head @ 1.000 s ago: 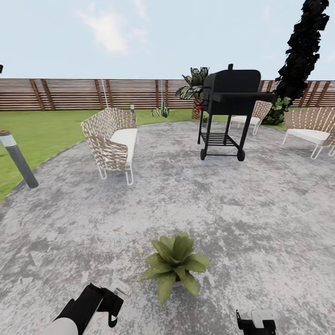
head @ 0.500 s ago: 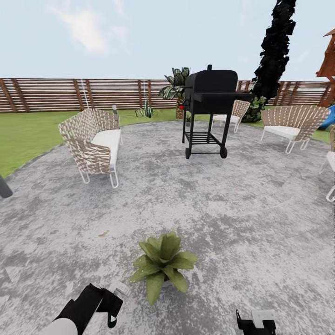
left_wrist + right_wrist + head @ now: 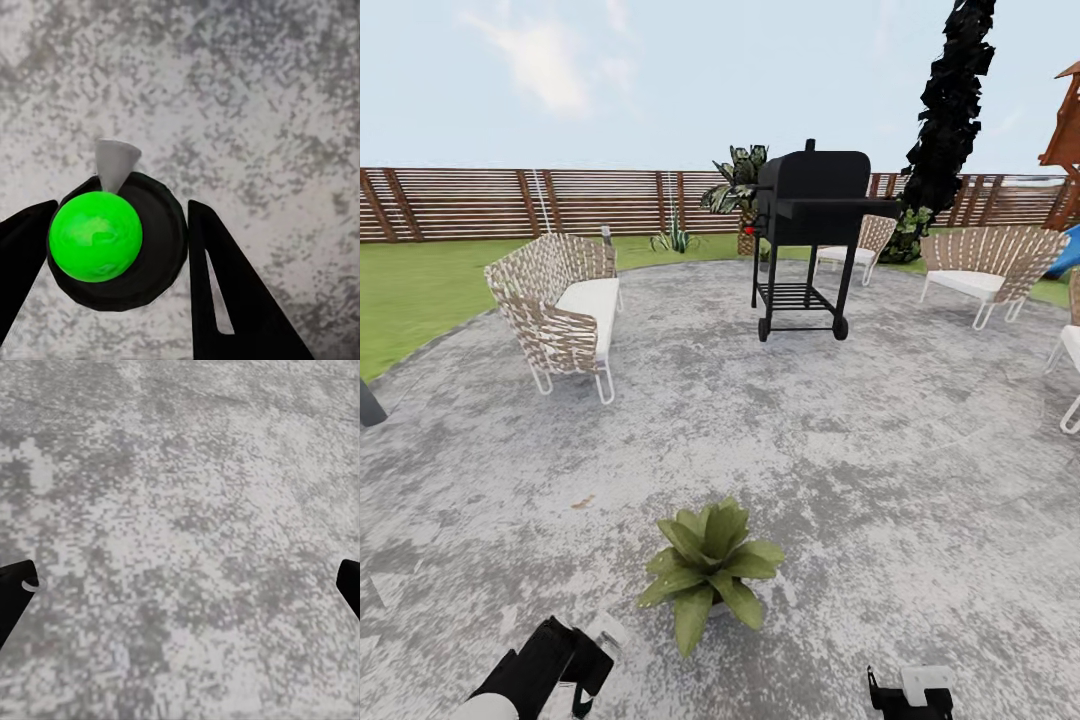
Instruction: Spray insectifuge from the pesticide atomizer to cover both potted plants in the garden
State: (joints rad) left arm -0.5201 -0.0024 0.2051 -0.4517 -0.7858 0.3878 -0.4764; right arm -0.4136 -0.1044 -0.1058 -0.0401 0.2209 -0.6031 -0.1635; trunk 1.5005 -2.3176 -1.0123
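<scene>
Where the lawn (image 3: 420, 290) meets a brown slat fence (image 3: 480, 203), the round grey patio (image 3: 860, 450) spreads across the garden, carrying a black grill (image 3: 810, 240) and woven chairs (image 3: 560, 310). Near the front of the patio sits one potted plant (image 3: 710, 568), a low green rosette. Just beside it, the left hand (image 3: 120, 247) hangs over the paving, its dark fingers (image 3: 217, 285) closed around the sprayer (image 3: 112, 240), whose green cap faces the wrist camera. Over bare paving, the right hand (image 3: 180, 600) has its fingers spread wide, holding nothing.
</scene>
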